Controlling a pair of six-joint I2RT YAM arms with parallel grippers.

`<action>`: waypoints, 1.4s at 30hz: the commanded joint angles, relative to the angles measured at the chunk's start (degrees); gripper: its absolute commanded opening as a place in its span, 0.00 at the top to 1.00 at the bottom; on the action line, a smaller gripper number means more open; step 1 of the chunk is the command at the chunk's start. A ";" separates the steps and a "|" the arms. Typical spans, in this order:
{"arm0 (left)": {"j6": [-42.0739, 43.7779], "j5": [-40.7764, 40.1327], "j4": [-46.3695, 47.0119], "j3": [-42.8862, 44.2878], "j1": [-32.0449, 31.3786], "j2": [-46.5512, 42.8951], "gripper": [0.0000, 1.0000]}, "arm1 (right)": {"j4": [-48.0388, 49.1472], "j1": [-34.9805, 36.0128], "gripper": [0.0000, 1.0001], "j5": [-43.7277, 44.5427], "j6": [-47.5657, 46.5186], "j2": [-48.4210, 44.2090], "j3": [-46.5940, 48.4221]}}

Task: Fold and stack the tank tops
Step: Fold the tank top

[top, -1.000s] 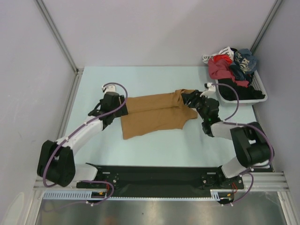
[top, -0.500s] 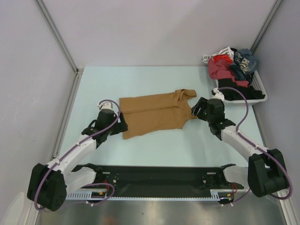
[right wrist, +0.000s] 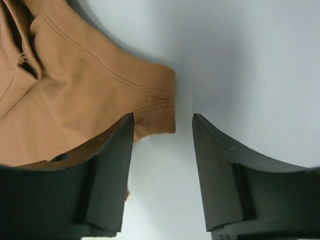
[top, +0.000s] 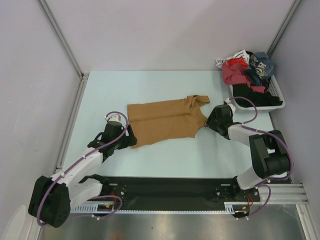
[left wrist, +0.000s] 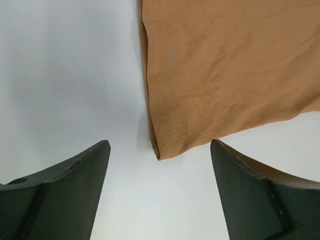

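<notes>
The tan-brown tank top [top: 162, 122] lies flat, folded in half, in the middle of the table, neck end to the right. My left gripper [top: 131, 139] is open at its near-left corner. In the left wrist view the gripper [left wrist: 160, 145] has that hem corner [left wrist: 159, 152] between its open tips, with nothing gripped. My right gripper [top: 210, 122] is open at the near shoulder strap. In the right wrist view the gripper [right wrist: 163, 118] has the strap end [right wrist: 157, 107] between its tips. I cannot pick out the slate-blue top.
A white basket [top: 260, 108] at the back right holds a heap of red, black and blue clothes [top: 247, 72]. Metal posts and grey walls close the table at left, back and right. The black base plate [top: 165, 187] runs along the near edge.
Both grippers have drawn toward me. The left now sits at the near-left corner, the right at the near strap. The top lies as before.
</notes>
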 commanded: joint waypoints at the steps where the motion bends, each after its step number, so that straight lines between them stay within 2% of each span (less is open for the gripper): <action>1: -0.76 -0.19 2.14 0.07 -0.15 -1.00 0.13 | 2.21 -0.23 0.47 2.54 0.87 1.42 2.32; 2: -0.76 -0.46 2.23 0.07 -0.06 -1.00 0.13 | 1.95 -0.23 0.50 3.43 0.52 1.42 2.59; 3: -0.67 -0.46 2.32 0.07 -0.15 -0.91 0.13 | 1.25 -0.40 0.64 4.83 0.08 1.33 2.85; 5: -0.50 -0.63 2.67 -0.02 -0.06 -0.83 0.13 | -0.07 -1.19 0.81 6.24 -1.50 1.16 3.81; 6: -0.50 -0.55 2.84 -0.11 -0.06 -0.39 0.13 | -1.38 -1.63 1.00 7.20 -2.03 0.98 4.08; 7: -0.41 -0.55 3.19 -0.20 -0.15 -0.21 0.13 | -2.00 -2.50 1.00 7.82 -2.29 0.37 4.26; 14: -0.41 0.07 4.34 -0.81 -0.15 1.02 0.14 | -6.31 -3.65 1.00 18.45 -3.00 -6.04 2.77; 16: -0.50 0.51 5.04 -1.34 -0.15 1.46 0.14 | -5.96 -3.74 1.00 17.68 -4.57 -7.62 1.80; 17: -0.58 0.86 5.39 -1.43 -0.15 1.72 0.14 | -6.49 -3.83 0.97 17.33 -4.58 -7.72 1.80; 19: -1.11 2.34 6.44 -2.13 -0.15 2.07 0.14 | -7.89 -3.83 0.76 16.09 -4.67 -7.63 1.89; 21: -2.16 3.32 7.76 -2.74 -0.24 2.34 0.16 | -8.77 -3.74 0.49 15.22 -4.32 -8.42 1.54; 23: -3.04 4.46 8.47 -3.80 -0.93 2.25 0.17 | -9.04 -3.39 0.44 14.42 -4.41 -10.52 0.49; 26: -4.97 4.46 9.00 -4.94 -3.12 1.55 0.18 | -10.18 -2.25 0.43 14.25 -5.11 -13.25 -1.01; 32: -8.67 2.62 9.26 -6.44 -7.79 -0.56 0.20 | -11.67 0.91 0.61 4.52 -7.39 -16.86 -3.38; 34: -9.20 2.18 9.43 -6.17 -8.67 -0.04 0.20 | -12.29 2.84 0.61 3.35 -8.62 -16.77 -3.74; 38: -9.99 2.09 10.23 -5.56 -10.69 2.16 0.21 | -11.33 4.26 0.50 -2.35 -9.68 -16.60 -5.23; 42: -12.35 1.05 10.85 -4.42 -13.24 4.44 0.23 | -10.45 4.69 0.49 -4.38 -9.33 -14.67 -5.93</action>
